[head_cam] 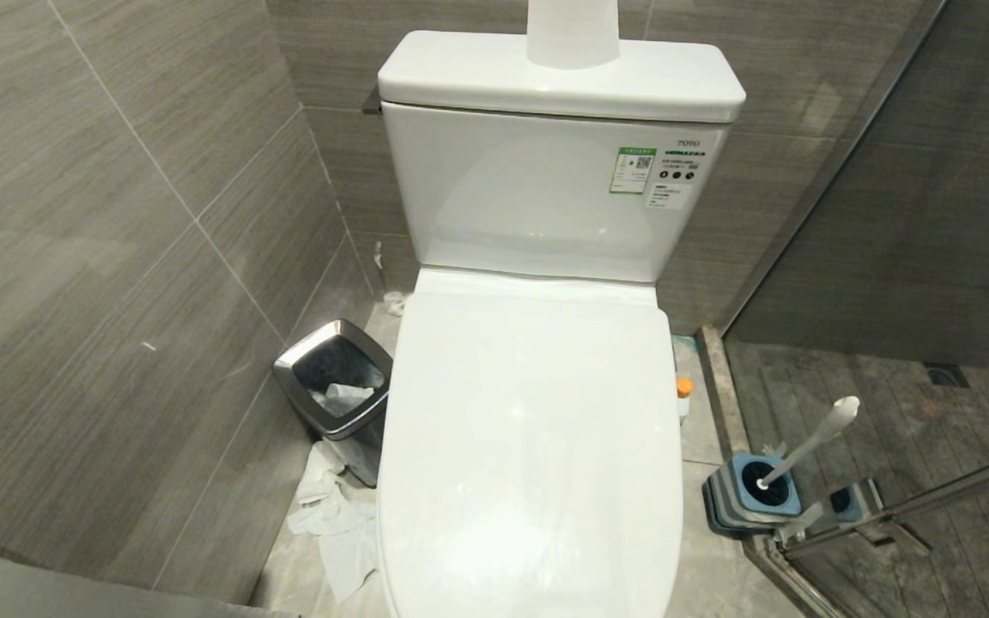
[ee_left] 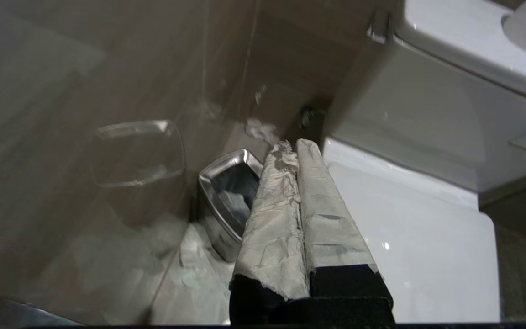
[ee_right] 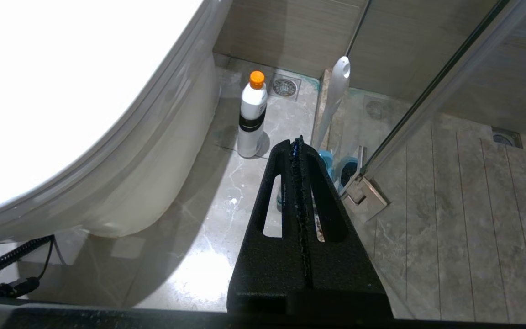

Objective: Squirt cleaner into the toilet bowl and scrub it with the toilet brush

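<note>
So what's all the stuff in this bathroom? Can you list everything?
toilet: one, white, middle, against the back wall; lid is down
paper roll: one, white, standing on the tank top
waste bin: one, steel rim, dark inside, on the floor on the robot's left of the toilet
crumpled tissue: a few pieces, white, on the floor in front of the bin
cleaner: one, white bottle with orange cap, upright on the floor on the robot's right of the toilet
toilet brush: one, white handle, leaning in its blue-grey holder by the glass shower door
left claw: one, wrapped in pale paper, shut, above the bin side
right claw: one, black, shut, above the floor near the brush
</note>
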Controlling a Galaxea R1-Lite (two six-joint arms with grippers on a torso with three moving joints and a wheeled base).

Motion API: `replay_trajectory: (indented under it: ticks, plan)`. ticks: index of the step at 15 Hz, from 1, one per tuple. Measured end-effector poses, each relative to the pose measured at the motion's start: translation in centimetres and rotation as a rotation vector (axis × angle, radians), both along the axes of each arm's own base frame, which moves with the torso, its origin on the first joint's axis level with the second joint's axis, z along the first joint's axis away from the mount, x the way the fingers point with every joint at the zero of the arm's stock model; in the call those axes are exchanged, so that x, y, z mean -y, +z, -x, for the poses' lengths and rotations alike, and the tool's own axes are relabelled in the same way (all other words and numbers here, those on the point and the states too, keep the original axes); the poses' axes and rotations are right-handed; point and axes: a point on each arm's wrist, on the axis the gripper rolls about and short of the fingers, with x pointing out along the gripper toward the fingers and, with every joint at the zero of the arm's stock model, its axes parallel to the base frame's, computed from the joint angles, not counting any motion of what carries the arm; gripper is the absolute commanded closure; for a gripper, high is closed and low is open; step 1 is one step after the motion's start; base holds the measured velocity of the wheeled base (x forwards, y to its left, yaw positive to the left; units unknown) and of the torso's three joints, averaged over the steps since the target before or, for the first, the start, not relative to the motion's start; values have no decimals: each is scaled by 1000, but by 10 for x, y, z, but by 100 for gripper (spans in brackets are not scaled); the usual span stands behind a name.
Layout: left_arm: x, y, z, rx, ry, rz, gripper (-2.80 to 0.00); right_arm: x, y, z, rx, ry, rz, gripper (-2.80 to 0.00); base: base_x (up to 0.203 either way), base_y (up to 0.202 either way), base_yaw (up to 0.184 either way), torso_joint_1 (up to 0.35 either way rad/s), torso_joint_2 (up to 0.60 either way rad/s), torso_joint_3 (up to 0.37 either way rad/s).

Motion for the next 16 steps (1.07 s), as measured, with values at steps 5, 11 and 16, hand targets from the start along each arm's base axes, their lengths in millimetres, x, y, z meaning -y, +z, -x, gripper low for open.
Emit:
replay_trajectory:
  ticks: [5,11,16]
  plan:
    - [-8,-6,31,186,-54,-107,0,0,0,0,0,0,0,0,0,0,0,0,0,0]
    - [-12,8,51,412,42,-123,0,0,0,0,0,0,0,0,0,0,0,0,0,0]
    - [-9,-20,79,461,87,-177,0,0,0,0,0,0,0,0,0,0,0,0,0,0]
